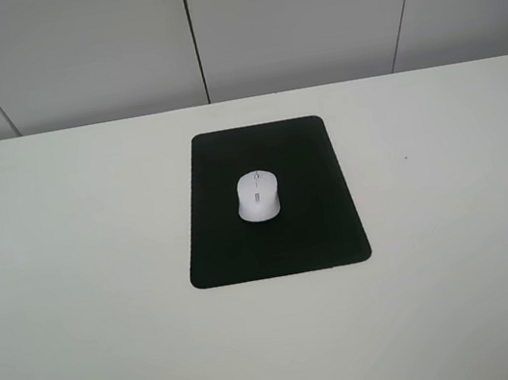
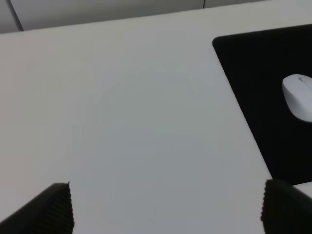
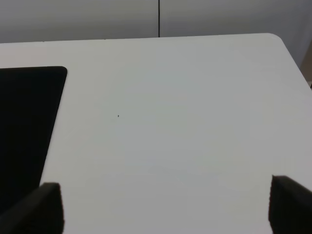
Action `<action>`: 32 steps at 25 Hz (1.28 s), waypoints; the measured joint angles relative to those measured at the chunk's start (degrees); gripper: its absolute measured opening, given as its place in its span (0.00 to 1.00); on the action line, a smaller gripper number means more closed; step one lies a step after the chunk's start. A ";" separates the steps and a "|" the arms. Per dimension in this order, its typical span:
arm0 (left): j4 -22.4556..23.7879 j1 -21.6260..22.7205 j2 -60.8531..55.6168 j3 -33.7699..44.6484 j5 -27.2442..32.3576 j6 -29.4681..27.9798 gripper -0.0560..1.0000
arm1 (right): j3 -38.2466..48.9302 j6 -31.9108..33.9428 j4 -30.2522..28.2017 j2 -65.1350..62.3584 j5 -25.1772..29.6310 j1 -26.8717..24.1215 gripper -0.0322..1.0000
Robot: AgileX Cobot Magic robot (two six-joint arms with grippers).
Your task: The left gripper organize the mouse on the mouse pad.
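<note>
White wireless mouse [image 1: 258, 195] resting on the black mouse pad [image 1: 235, 252], near its centre. Left gripper [image 2: 165, 207] wide open and empty, well apart from the pad's edge. Right gripper [image 3: 165, 209] also spread wide, empty. Risk: nudging the smooth mouse off the pad, or dragging the thin pad, if approached too low.

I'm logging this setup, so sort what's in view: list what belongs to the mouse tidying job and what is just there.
Belongs to the job:
- small white oval mouse, resting on the pad
- flat matte black rectangular mouse pad
- left gripper, black ribbed fingers apart, holding nothing

Just there:
- white table, with a tiny dark speck
- right gripper, fingers apart, holding nothing
</note>
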 joint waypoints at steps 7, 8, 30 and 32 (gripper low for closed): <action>-0.52 0.00 -10.20 0.60 3.90 4.66 0.80 | 0.00 0.00 0.00 0.00 0.00 0.00 0.83; -0.97 0.00 -11.50 1.21 4.11 5.23 0.80 | 0.00 0.00 0.00 0.00 0.00 0.00 0.83; -11.81 6.76 -17.93 4.66 7.14 11.64 0.80 | 0.00 0.00 0.00 0.00 0.00 0.00 0.83; -11.87 8.92 -17.93 4.66 7.14 11.62 0.80 | 0.00 0.00 0.00 0.00 0.00 0.00 0.83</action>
